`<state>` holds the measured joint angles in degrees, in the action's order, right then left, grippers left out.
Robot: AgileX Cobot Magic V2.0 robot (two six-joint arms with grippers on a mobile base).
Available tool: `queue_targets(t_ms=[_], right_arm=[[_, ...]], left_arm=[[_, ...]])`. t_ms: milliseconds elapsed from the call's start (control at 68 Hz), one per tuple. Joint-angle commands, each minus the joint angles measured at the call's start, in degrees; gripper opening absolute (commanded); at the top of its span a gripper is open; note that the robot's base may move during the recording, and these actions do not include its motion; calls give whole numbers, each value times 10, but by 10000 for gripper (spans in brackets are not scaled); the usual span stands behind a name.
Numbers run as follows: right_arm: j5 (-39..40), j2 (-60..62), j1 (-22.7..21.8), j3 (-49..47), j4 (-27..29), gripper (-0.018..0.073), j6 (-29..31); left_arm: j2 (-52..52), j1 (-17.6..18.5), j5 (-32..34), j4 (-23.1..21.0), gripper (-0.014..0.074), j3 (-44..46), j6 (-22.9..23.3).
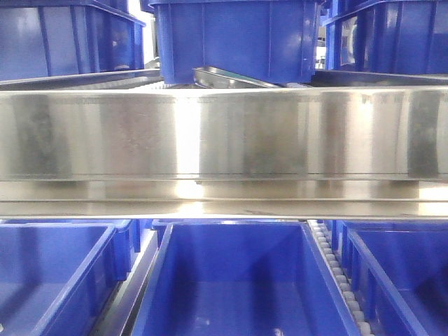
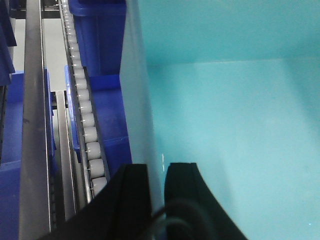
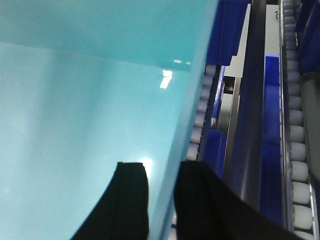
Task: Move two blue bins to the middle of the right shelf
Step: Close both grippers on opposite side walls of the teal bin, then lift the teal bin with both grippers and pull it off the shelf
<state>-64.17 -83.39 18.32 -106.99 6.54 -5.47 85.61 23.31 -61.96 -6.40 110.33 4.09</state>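
Straddling opposite walls of one bin [image 2: 230, 125], my two tools have it between them. The left gripper [image 2: 157, 200] has one black finger outside the left wall and one inside. The right gripper [image 3: 162, 200] does the same on the right wall. Both gaps are narrow, with only the thin wall in them, so I read each as pinched onto the plastic.

The wrist cameras render this bin turquoise. I take it to be the centre blue bin [image 1: 238, 280] at the bottom middle of the front view, though neither gripper shows there.

What matters for the next move is that the bin lies squarely between my arms. Its long axis runs away from both wrists toward the top of each wrist frame, so neither arm is nearer. A roller track [image 2: 82, 120] runs just beside it on the left and another roller track [image 3: 200, 120] just beside it on the right. Other blue bins [image 1: 56, 280] sit beyond those. A steel beam [image 1: 224, 133] crosses the middle of the front view above it, so I judge the lift must clear that edge.

The right shelf's middle level is not in any frame. I can read no label, brand or writing anywhere.
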Motion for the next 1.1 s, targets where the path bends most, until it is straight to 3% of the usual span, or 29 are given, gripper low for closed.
queue_targets(t_ms=[0, 588, 1088], right_arm=[[9, 1, -5, -4, -36, -151, -1], [21, 1, -5, -4, -36, -151, -1], [21, 1, -5, -4, -36, -151, -1]], left_arm=[[-14, -2, 9, -17, -111, 10, -5], [-14, -2, 79, -17, -111, 10, -5], [-14, -2, 79, -17, -111, 10, -5]])
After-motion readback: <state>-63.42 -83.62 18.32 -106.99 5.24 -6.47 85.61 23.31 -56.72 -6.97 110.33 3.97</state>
